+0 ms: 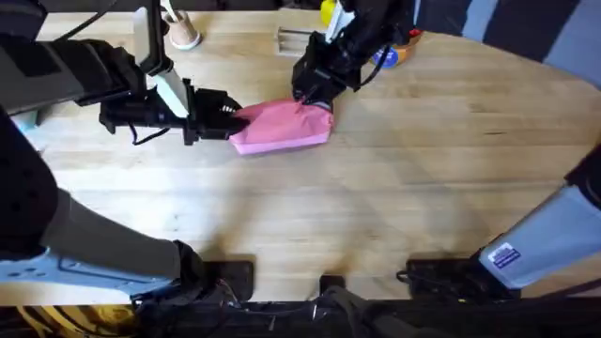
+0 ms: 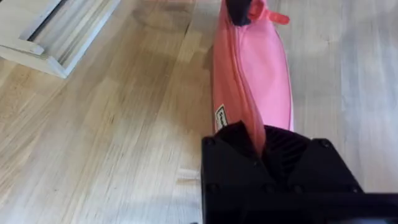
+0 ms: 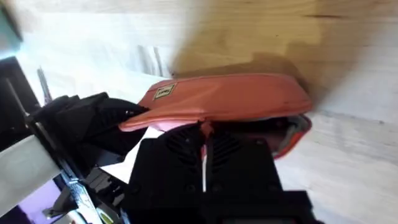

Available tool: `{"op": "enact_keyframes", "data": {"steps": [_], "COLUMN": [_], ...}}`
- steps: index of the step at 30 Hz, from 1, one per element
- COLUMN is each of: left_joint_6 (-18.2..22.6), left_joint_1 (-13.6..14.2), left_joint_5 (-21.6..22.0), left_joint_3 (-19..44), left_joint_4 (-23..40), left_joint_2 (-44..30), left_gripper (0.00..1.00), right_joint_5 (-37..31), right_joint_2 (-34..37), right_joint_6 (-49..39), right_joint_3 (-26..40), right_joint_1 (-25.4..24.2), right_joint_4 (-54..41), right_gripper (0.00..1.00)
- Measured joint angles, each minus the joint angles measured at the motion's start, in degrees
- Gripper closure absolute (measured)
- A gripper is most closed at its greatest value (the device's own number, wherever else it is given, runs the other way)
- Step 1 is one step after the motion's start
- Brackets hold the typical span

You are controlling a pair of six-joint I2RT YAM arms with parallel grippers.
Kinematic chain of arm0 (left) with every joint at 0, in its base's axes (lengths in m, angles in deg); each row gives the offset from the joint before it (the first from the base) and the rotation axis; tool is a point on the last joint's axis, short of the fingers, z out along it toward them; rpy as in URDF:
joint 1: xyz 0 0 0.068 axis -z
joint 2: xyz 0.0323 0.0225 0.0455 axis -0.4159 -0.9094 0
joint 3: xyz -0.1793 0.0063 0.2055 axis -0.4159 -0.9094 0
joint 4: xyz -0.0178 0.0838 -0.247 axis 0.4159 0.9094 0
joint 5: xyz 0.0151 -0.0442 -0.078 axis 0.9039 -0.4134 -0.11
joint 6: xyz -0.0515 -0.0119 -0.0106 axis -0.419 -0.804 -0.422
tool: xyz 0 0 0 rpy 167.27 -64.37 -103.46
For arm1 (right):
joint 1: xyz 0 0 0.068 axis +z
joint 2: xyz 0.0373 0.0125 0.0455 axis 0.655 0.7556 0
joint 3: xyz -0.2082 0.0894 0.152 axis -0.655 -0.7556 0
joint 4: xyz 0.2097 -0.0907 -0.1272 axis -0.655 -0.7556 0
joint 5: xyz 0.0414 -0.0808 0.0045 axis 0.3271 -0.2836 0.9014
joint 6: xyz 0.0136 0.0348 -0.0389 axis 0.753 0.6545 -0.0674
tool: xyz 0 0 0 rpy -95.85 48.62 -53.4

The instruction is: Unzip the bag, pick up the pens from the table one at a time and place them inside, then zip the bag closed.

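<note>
The pink bag (image 1: 282, 127) lies on the table (image 1: 394, 188), left of centre at the back. My left gripper (image 1: 232, 118) is shut on the bag's left end, and the fabric is pinched between its black fingers (image 2: 231, 146). My right gripper (image 1: 308, 94) reaches in from the back right and is shut on the small pink pull tab (image 2: 268, 14) at the bag's other end. The zipper (image 2: 239, 74) runs along the top of the bag. In the right wrist view the tab (image 3: 202, 129) sits between the jaws, with the left gripper (image 3: 134, 118) beyond. The pens are out of view.
A clear flat tray (image 1: 296, 39) lies at the back behind the bag, also seen as a pale frame (image 2: 43, 37). A beige cup (image 1: 184, 36) stands at the back left, and an orange and blue item (image 1: 394, 52) at the back right. Bare wood stretches in front of the bag.
</note>
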Motion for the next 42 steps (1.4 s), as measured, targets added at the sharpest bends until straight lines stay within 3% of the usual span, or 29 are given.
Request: {"op": "enact_keyframes", "data": {"steps": [10, 17, 23, 31, 33, 37, 39, 42], "left_joint_6": [-0.2, -0.2, -0.2, -0.2, -0.2, -0.2, -0.2, -0.2], "left_joint_1": [0.0, 0.8, 1.1, 1.1, 1.0, 0.0, -0.3, -0.3], "left_joint_5": [-0.3, -1.1, -1.1, -0.9, -0.8, 0.5, 0.6, 0.7], "left_joint_3": [0.0, 0.0, 0.0, 0.0, 0.0, 0.0, 0.0, 0.0], "left_joint_4": [0.2, 0.2, 0.2, 0.2, 0.3, 0.2, 0.3, 0.4], "left_joint_2": [0.0, 0.0, 0.0, 0.0, 0.0, 0.0, 0.0, 0.0], "left_gripper": [0.957, 0.957, 0.957, 0.957, 0.957, 0.957, 0.957, 0.957], "right_joint_5": [-3.9, -11.2, -11.6, -12.3, -14.0, -20.5, -22.4, -24.2], "right_joint_2": [-1.0, 1.0, 5.0, 4.0, 3.3, 1.0, -0.7, -3.8], "right_joint_6": [-2.3, -3.5, -3.5, -5.3, -5.9, -8.1, -10.1, -12.6], "right_joint_3": [0.0, 0.0, -0.3, 1.3, 2.8, 6.0, 7.5, 9.1], "right_joint_1": [-7.2, -7.1, -7.1, -7.1, -7.1, -8.9, -9.8, -10.0], "right_joint_4": [-6.2, -6.4, -4.8, -7.9, -10.5, -14.3, -15.9, -17.6], "right_gripper": [0.969, 0.967, 0.967, 0.967, 0.836, 0.268, 0.035, 0.006]}}
